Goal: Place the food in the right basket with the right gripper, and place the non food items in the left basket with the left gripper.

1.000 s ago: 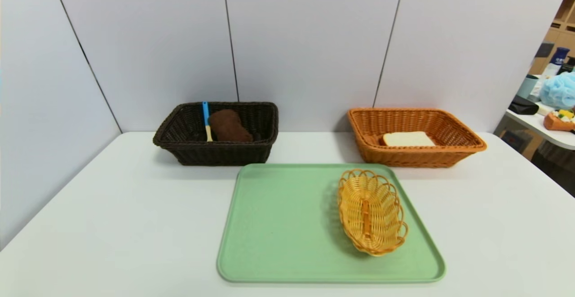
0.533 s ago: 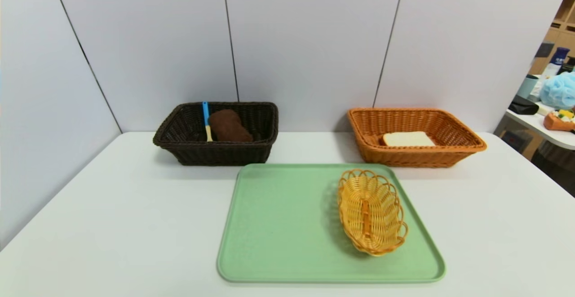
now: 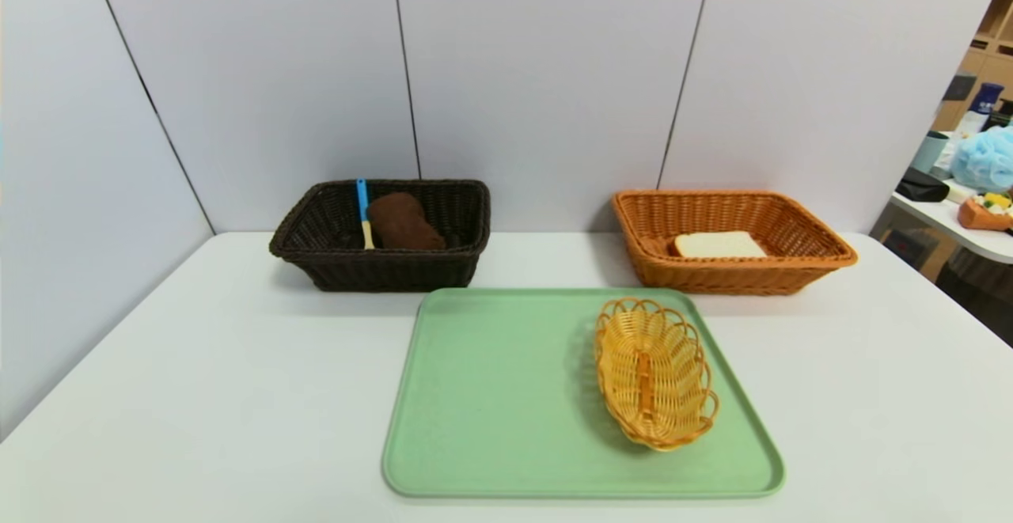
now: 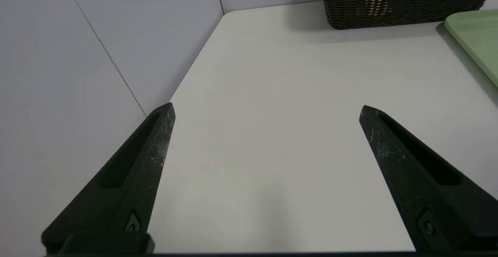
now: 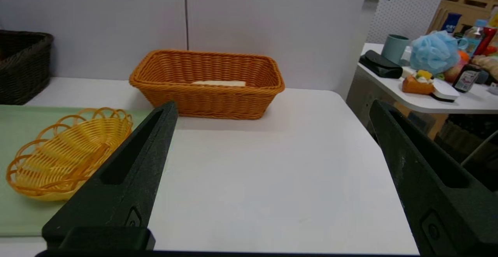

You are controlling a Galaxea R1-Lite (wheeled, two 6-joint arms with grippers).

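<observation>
Toast (image 3: 718, 244) lay in orange basket (image 3: 732, 241), spoon (image 3: 363, 213) and towel (image 3: 404, 222) in dark basket (image 3: 381, 234), head view lacked arms, wrist views showed left claw (image 4: 266, 111) and right claw (image 5: 272, 107) wide over table (image 3: 198, 365), empty.

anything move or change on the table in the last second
Nothing visibly changed. The toast lies in the orange basket, the spoon and brown towel in the dark basket, and the small yellow basket sits on the green tray, all as before. No arm shows in the head view.
</observation>
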